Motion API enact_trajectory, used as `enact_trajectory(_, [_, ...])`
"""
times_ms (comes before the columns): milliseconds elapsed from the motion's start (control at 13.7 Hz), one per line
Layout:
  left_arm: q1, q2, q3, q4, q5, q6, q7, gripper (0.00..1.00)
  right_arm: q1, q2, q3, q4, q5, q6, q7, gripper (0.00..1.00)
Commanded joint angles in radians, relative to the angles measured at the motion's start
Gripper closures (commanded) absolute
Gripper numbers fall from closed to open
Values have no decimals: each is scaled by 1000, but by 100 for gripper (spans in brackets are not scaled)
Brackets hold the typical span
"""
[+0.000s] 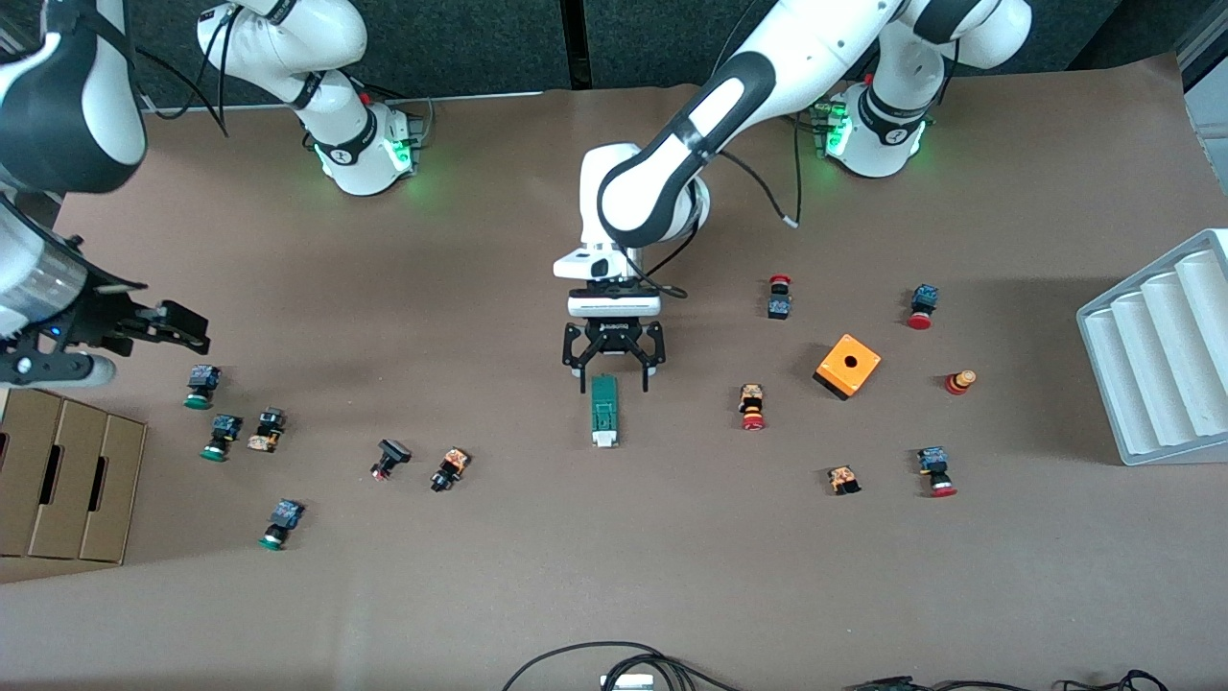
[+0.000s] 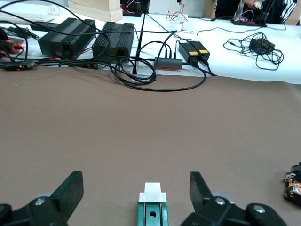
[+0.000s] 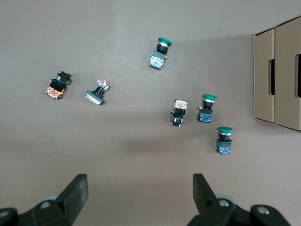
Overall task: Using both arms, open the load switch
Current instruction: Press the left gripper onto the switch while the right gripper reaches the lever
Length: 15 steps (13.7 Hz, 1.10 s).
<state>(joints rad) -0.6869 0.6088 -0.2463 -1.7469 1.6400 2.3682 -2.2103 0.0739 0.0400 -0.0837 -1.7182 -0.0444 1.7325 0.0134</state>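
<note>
Load switch [image 1: 603, 412] lies mid-table, well clear of every edge, white slider end toward the front camera. Left gripper [image 1: 614, 371] hovers above the table near its green end, jaws spread, nothing held; right gripper [image 1: 173, 324] moves spread-jawed above the green push buttons [image 1: 213, 413]. Looks light, rigid, smooth plastic: best pinched across the narrow green body while the slider is pulled.

place: robotics lab | evidence: two white arms [image 1: 672, 163] bolted to brown-papered surface [image 1: 614, 576] | power bricks [image 2: 113, 40], tangled cables [image 2: 155, 75] at left wrist frame's top | scattered push buttons [image 3: 207, 109]

Front view taken high, facing robots, whole bench [image 1: 614, 576] covered. Left wrist view set low, close over load switch [image 2: 152, 212], shared with front view.
</note>
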Motion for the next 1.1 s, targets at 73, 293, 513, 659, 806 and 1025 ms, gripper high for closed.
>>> enact_trajectory(73, [-6,75,-14,27,144,-67,-130,0,4,93,-2,49,3,12,34,1])
enact_trajectory(293, [-57,146,-18,66,162,-161,-172,0,15,124,2,51,0,13,19,1])
enact_trajectory(513, [-86,176,-18,67,159,-214,-186,0,59,127,2,61,6,16,31,1])
enact_trajectory(659, [-111,209,-18,84,161,-257,-201,0,104,132,2,77,35,18,104,1])
enact_trajectory(806, [-123,232,-18,105,161,-296,-201,0,122,152,2,98,73,18,247,1])
enact_trajectory(1025, [-143,262,-18,139,190,-311,-200,0,149,201,2,149,156,18,377,1])
